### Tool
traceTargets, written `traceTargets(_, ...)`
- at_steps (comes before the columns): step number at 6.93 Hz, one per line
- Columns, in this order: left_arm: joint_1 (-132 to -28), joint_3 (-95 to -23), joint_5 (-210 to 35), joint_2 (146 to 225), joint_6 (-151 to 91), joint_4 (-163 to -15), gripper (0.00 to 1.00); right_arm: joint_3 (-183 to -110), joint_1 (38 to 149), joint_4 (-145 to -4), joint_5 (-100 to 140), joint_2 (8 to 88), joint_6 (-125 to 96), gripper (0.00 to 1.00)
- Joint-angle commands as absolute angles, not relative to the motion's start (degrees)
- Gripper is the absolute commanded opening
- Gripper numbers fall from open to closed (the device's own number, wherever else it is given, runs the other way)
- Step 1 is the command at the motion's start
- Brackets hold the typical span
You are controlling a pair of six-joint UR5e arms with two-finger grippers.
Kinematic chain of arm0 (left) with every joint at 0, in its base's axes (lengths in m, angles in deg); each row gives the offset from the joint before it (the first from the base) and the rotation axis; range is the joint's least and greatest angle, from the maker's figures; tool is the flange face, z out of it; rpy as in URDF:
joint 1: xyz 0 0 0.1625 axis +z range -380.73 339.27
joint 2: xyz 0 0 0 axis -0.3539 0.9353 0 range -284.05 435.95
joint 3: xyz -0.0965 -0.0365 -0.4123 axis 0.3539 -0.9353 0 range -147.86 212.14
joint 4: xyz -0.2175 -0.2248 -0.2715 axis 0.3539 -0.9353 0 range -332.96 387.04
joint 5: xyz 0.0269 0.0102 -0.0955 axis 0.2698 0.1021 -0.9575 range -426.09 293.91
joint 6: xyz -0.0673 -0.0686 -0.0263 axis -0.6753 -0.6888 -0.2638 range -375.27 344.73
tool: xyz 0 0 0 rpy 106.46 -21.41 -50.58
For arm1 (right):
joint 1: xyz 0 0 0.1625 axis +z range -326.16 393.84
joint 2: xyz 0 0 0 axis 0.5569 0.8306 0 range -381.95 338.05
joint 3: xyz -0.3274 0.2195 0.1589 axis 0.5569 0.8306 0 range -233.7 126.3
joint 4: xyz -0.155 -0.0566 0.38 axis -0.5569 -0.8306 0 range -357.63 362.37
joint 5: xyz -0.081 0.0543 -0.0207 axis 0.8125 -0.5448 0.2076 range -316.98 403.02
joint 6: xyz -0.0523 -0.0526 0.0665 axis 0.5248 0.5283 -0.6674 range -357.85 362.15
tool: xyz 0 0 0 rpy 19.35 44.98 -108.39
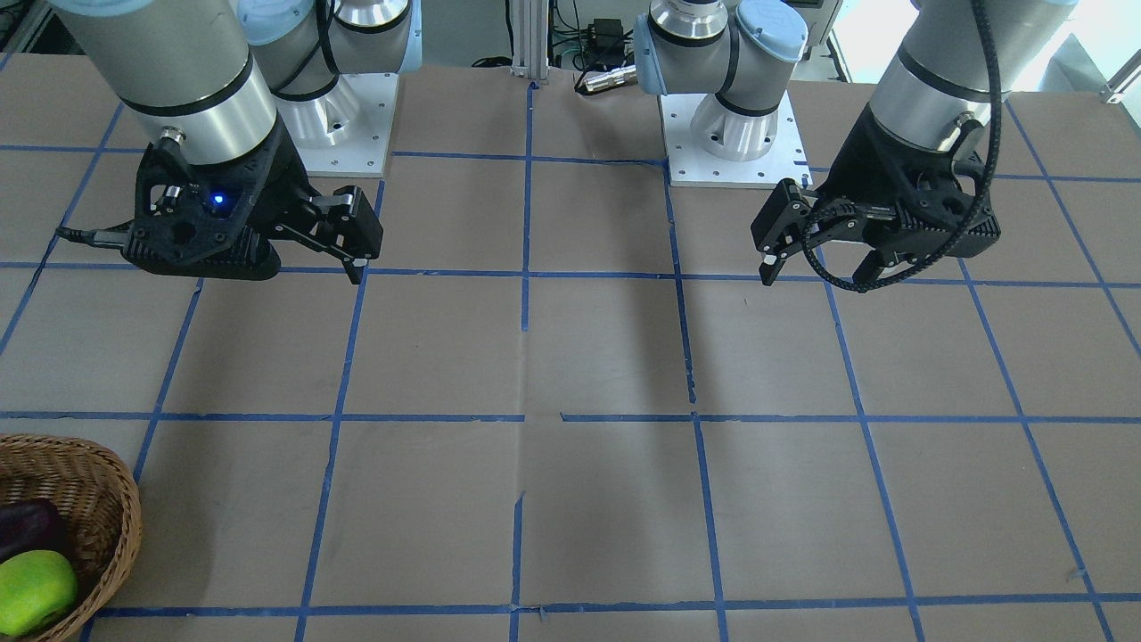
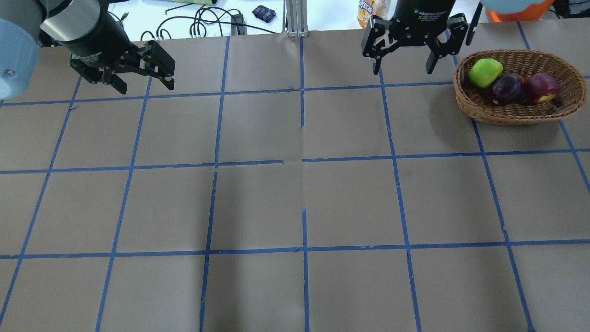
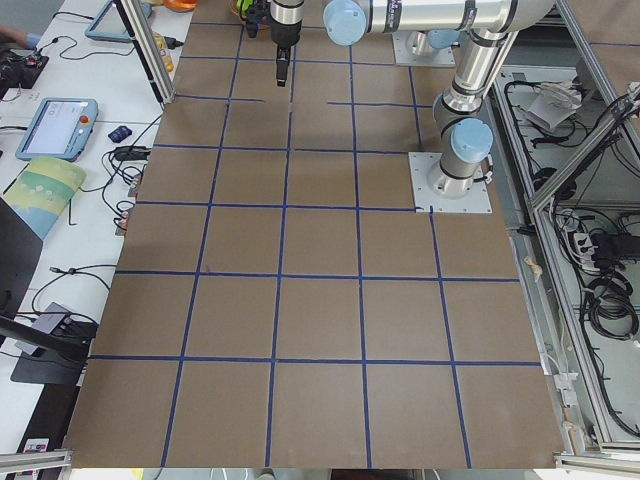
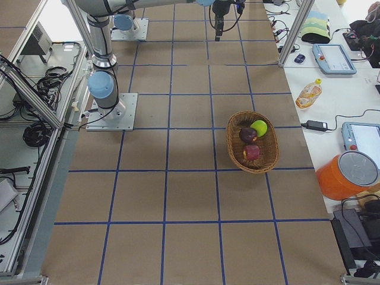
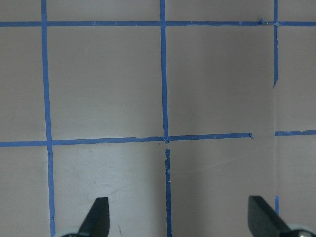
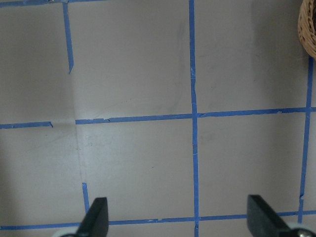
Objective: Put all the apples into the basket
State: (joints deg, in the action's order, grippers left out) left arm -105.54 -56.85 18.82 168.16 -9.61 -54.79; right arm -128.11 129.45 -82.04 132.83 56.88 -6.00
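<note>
The wicker basket (image 2: 516, 113) stands at the far right of the table. In it lie the green apple (image 2: 485, 72), the dark maroon apple (image 2: 506, 89) and the red apple (image 2: 540, 86). My right gripper (image 2: 403, 70) is open and empty, in the air just left of the basket. My left gripper (image 2: 146, 87) is open and empty over the far left of the table. The front-facing view shows the basket (image 1: 107, 499) at its lower left with the green apple (image 1: 34, 590) and the maroon apple (image 1: 31, 526). The right wrist view shows only the basket's rim (image 6: 308, 29).
The table is covered in brown paper with a blue tape grid (image 2: 302, 159). The two arm bases (image 1: 731, 134) stand on plates at the robot's side. Cables (image 2: 207, 23) and small items lie beyond the far edge. An orange bucket (image 4: 347, 175) stands off the table.
</note>
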Motion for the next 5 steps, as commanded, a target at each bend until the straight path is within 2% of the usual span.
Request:
traceTargets(1,-105.54,-56.89,18.72,168.23,-9.56,-54.61,1.00,-129.02,129.12,-81.84,132.93,57.50,-5.50,0.88)
traceTargets(3,-105.63,-56.98,18.89,168.50,-10.34,-54.61,1.00,-129.02,126.93,-82.36,132.15,57.50,1.09,1.00)
traceTargets(5,-105.63,-57.42,19.07,168.41,-10.17,-54.61,1.00,-129.02,125.95,-82.36,132.14,57.50,1.27,1.00)
